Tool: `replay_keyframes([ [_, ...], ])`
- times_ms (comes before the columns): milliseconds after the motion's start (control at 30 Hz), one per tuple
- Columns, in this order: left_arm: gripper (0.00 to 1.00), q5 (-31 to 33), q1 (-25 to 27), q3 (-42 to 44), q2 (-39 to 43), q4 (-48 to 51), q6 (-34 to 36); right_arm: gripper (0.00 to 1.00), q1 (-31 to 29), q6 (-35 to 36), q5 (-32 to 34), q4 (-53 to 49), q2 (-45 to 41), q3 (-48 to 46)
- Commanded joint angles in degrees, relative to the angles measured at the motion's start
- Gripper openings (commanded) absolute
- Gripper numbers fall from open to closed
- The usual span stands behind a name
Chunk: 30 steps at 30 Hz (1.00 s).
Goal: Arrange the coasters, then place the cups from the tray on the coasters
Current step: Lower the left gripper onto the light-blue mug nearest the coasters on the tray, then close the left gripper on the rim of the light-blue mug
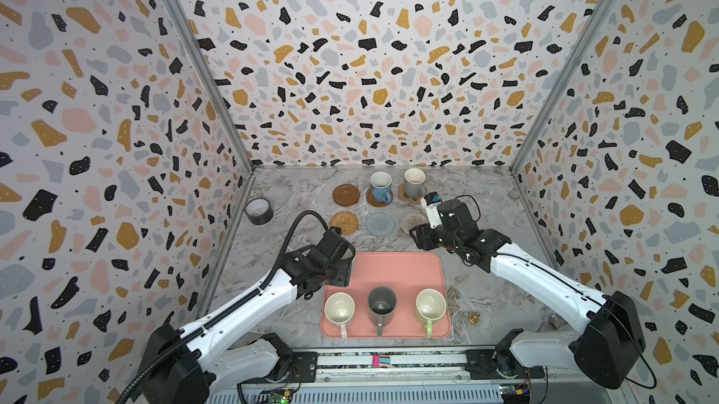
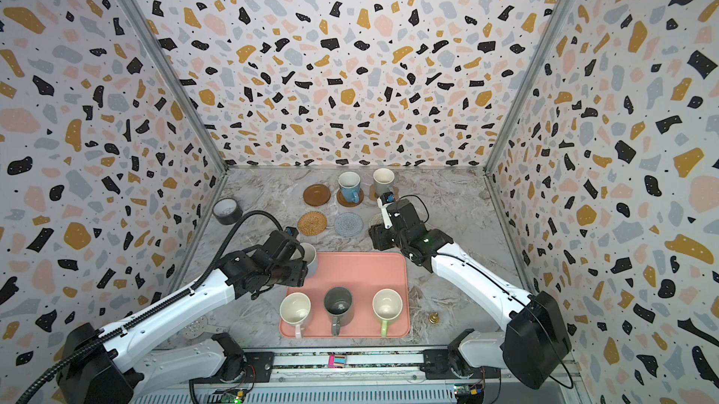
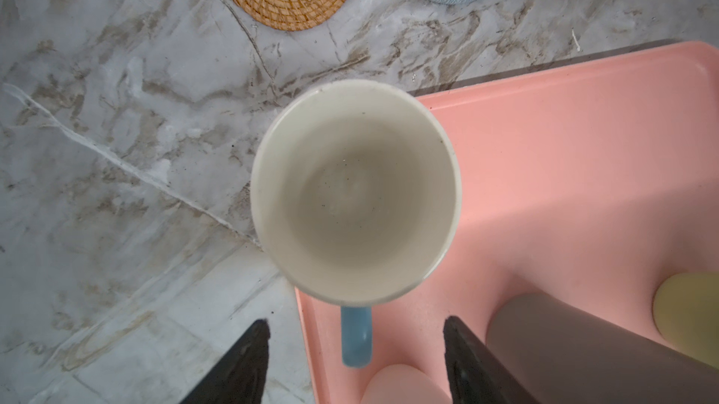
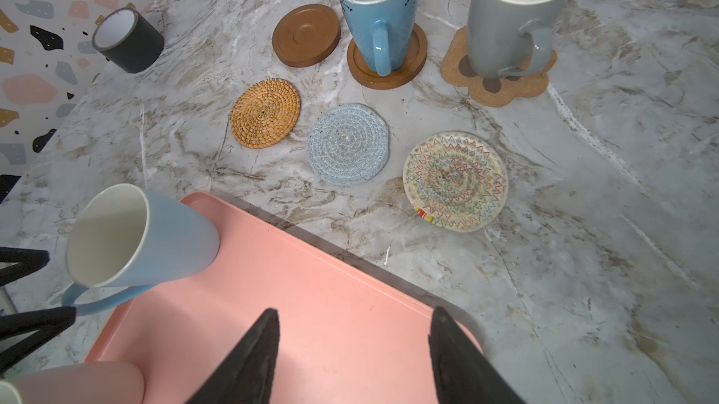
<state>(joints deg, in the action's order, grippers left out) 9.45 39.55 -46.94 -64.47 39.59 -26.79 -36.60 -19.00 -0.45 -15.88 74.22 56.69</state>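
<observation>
The light blue cup [image 3: 354,192] stands upright in the far left corner of the pink tray [image 1: 397,269]. My left gripper [image 3: 356,321] is open, its fingers on either side of the cup's blue handle [image 3: 356,336] without touching it. Pink [image 1: 339,309], dark grey [image 1: 381,303] and green [image 1: 430,305] cups line the tray's near edge. A deeper blue cup [image 4: 379,9] sits on a wooden coaster, a grey cup [image 4: 513,13] on the paw coaster [image 4: 502,91]. The wooden [image 4: 306,35], rattan [image 4: 265,112], pale blue [image 4: 348,144] and cream [image 4: 455,181] coasters are bare. My right gripper [image 4: 355,310] hangs open over the tray's far right corner.
A dark grey tape roll [image 1: 259,210] lies by the left wall. A small brass object [image 1: 473,317] sits on the marble right of the tray. Patterned walls close in the left, back and right sides.
</observation>
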Motion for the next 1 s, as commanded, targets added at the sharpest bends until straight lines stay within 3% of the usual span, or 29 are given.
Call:
replay_keyframes([
  [0,0.69,0.12,0.43,1.06,-1.00,-0.66,-0.18,0.63,0.30,-0.75,0.30,-0.70,-1.96,-0.22],
  [400,0.53,1.13,0.70,1.35,-3.75,-1.84,-0.47,0.63,0.37,-1.22,0.35,-0.70,-1.97,-0.52],
  [967,0.39,1.87,0.71,2.33,-6.17,-3.72,-0.73,0.63,0.39,-2.22,0.72,-0.78,-3.07,-2.02],
])
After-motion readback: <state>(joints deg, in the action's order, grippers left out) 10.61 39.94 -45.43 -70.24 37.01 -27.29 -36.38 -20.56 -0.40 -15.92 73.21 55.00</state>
